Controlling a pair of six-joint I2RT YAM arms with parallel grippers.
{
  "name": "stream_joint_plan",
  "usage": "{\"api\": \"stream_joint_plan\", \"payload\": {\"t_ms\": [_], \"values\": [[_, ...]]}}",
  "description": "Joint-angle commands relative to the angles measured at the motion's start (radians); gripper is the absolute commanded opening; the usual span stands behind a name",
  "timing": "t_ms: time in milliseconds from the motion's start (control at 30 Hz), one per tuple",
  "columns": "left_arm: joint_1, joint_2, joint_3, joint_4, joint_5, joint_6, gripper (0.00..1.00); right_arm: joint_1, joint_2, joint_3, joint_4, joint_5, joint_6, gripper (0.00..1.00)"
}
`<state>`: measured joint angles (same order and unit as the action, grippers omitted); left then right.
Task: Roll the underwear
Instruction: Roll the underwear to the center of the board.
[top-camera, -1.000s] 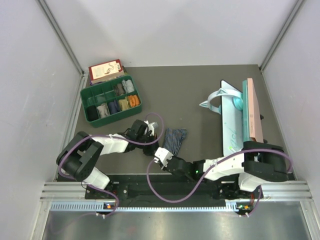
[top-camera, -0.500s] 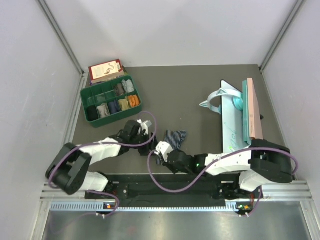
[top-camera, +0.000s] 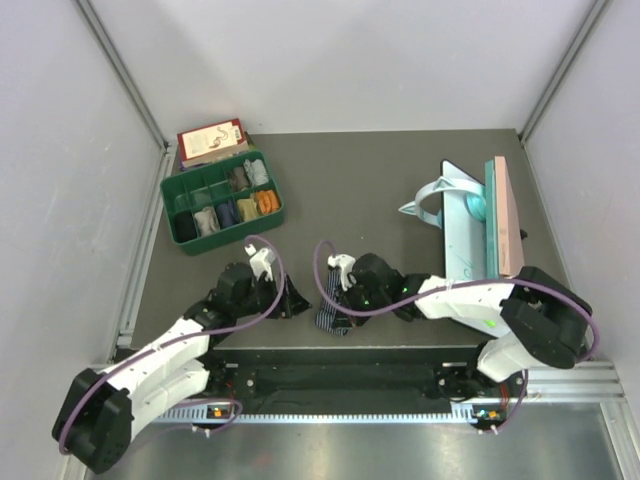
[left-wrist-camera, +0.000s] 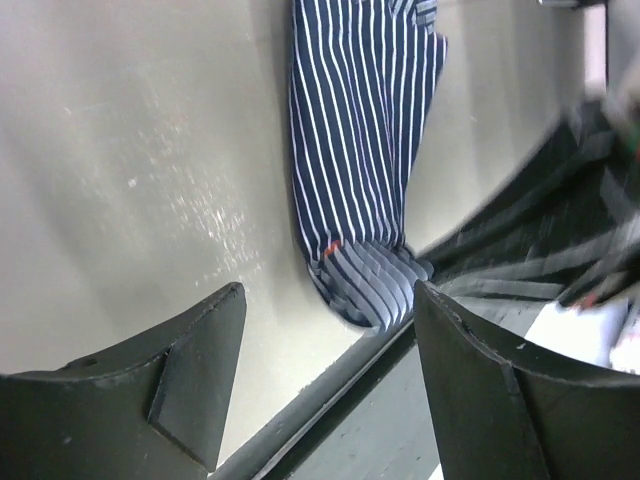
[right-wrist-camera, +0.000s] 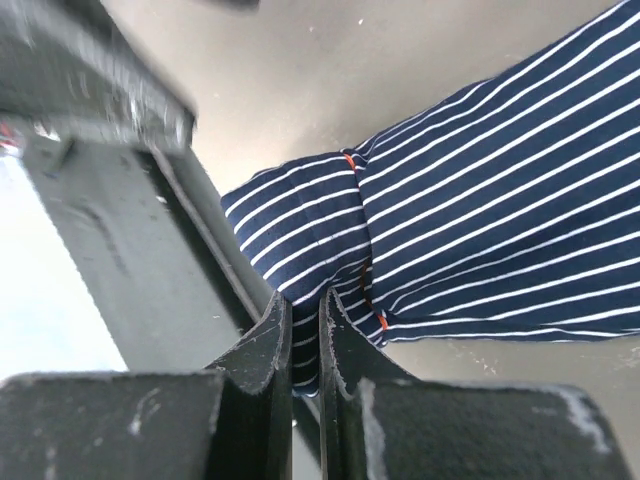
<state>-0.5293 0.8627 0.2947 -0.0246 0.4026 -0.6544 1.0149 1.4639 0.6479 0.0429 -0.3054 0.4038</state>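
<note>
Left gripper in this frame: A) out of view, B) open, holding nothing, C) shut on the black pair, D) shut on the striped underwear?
B: the left wrist view shows the left gripper with its jaws spread wide, neither finger pressing the striped underwear on the table.

Dark grey table (top-camera: 380, 180) between plain white walls (top-camera: 340, 60)

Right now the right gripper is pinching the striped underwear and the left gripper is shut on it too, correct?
Not quite. The left gripper is open: the left wrist view shows its fingers spread wide, with the striped underwear ahead of the gap, not clamped. The right gripper is indeed pinching it, per the right wrist view.
</note>
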Motion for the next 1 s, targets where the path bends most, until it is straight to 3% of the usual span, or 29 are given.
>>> {"api": "stream_joint_plan", "payload": {"t_ms": [0, 367, 600, 967], "values": [[-0.031, -0.056, -0.089, 0.219, 0.01, -0.025, 0.73, -0.088, 0.032, 0.085, -0.04, -0.219, 0.061, 0.0], [-0.182, 0.01, -0.138, 0.497, -0.163, -0.034, 0.75, -0.229, 0.151, 0.144, -0.13, -0.307, 0.09, 0.0], [-0.216, 0.151, -0.141, 0.644, -0.151, -0.013, 0.74, -0.275, 0.213, 0.167, -0.141, -0.331, 0.095, 0.0], [-0.238, 0.326, -0.154, 0.775, -0.148, 0.004, 0.63, -0.322, 0.276, 0.197, -0.143, -0.365, 0.087, 0.0]]}}
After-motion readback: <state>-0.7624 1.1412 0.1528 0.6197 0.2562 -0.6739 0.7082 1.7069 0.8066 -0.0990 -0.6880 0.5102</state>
